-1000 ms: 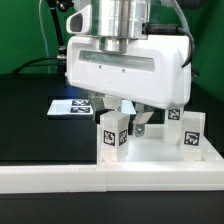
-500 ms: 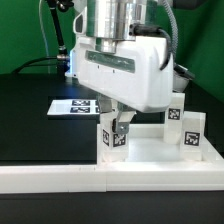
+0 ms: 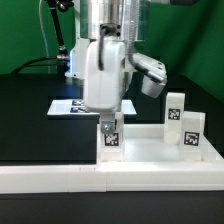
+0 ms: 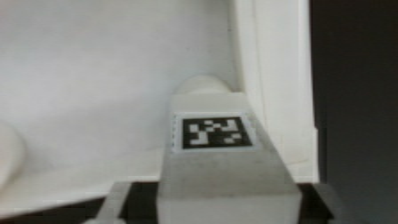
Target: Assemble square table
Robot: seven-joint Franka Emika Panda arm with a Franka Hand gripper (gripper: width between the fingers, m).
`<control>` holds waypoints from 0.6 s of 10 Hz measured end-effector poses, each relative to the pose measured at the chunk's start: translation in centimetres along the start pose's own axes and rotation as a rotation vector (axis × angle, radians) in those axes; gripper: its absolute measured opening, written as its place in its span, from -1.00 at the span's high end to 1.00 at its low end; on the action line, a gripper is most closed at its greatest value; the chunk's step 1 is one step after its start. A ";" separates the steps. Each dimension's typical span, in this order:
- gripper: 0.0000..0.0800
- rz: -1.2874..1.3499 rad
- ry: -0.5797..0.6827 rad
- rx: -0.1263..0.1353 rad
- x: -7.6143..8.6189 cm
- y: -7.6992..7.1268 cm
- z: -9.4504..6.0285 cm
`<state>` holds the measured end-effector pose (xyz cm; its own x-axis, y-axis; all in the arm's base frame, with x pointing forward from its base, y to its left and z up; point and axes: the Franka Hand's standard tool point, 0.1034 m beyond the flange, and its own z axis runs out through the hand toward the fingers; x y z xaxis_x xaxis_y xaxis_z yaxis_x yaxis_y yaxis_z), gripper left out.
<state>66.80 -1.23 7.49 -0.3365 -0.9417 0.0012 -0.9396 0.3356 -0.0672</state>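
Observation:
The white square table top [image 3: 150, 150] lies tray-like on the black table. My gripper [image 3: 108, 126] is shut on a white tagged leg [image 3: 109, 137] that stands upright at the top's corner on the exterior view's left. Two more tagged legs [image 3: 175, 108] [image 3: 193, 133] stand upright at the top's corners on the exterior view's right. In the wrist view the held leg [image 4: 217, 132] rises between my gripper [image 4: 222, 208], over the top's inner floor [image 4: 89, 80] and close to its raised rim [image 4: 267, 60]. A fourth leg is not clearly visible.
The long white L-shaped wall [image 3: 100, 180] runs along the front, right against the table top. The marker board [image 3: 70, 107] lies flat behind, at the exterior view's left. Black table surface [image 3: 30, 120] lies to the left.
My hand has turned about its vertical axis, from broad face to narrow side toward the camera, with the leg held in place at the corner. The other legs have not moved.

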 end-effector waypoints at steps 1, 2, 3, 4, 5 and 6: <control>0.27 0.182 -0.015 0.011 -0.6 0.0 0.0; 0.27 0.310 -0.024 0.054 -1.1 0.1 0.0; 0.27 0.334 -0.030 0.075 -1.1 0.2 -0.1; 0.27 0.290 -0.014 0.071 -0.9 0.4 0.0; 0.27 0.291 -0.006 0.071 -0.9 0.4 0.0; 0.27 0.250 -0.007 0.071 -0.9 0.4 0.0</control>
<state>66.68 -0.26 7.48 -0.5569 -0.8300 -0.0313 -0.8205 0.5556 -0.1346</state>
